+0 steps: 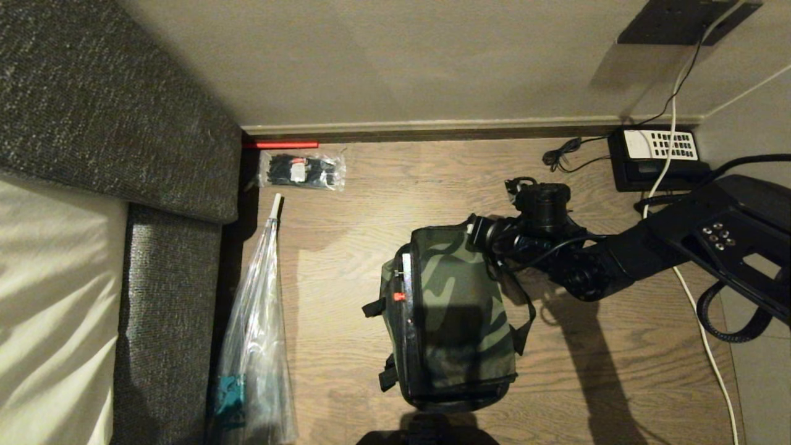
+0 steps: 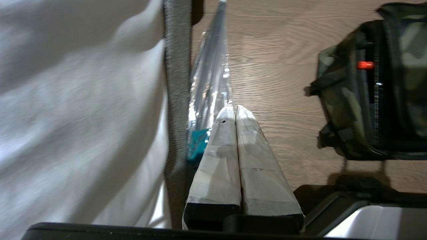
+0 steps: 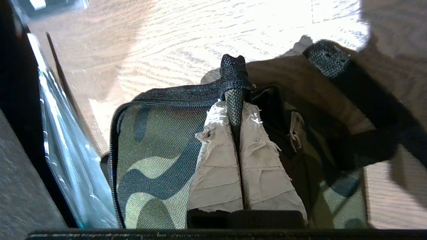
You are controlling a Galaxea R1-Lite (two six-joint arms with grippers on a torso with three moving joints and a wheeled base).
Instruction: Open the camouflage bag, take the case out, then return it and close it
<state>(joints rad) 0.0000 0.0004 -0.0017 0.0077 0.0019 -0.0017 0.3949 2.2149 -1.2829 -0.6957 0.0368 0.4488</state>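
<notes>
The camouflage bag (image 1: 457, 309) stands on the wooden floor, its green-brown top (image 3: 150, 150) facing up and the zip running round its edge. My right gripper (image 3: 235, 111) is at the bag's far right corner (image 1: 479, 233), shut on a black woven strap tab (image 3: 233, 71) that sticks out past the taped fingertips. A small red piece (image 1: 398, 296) shows in a dark band along the bag's left side (image 2: 365, 65); I cannot tell whether that is the case. My left gripper (image 2: 235, 110) is shut on nothing, held above the floor to the left of the bag.
A clear plastic umbrella (image 1: 256, 346) lies left of the camouflage bag, along a grey cushioned edge (image 1: 173, 296). A small packet of black items (image 1: 301, 170) sits near the wall. A black telephone (image 1: 658, 157) and a white cable (image 1: 704, 334) are at the right.
</notes>
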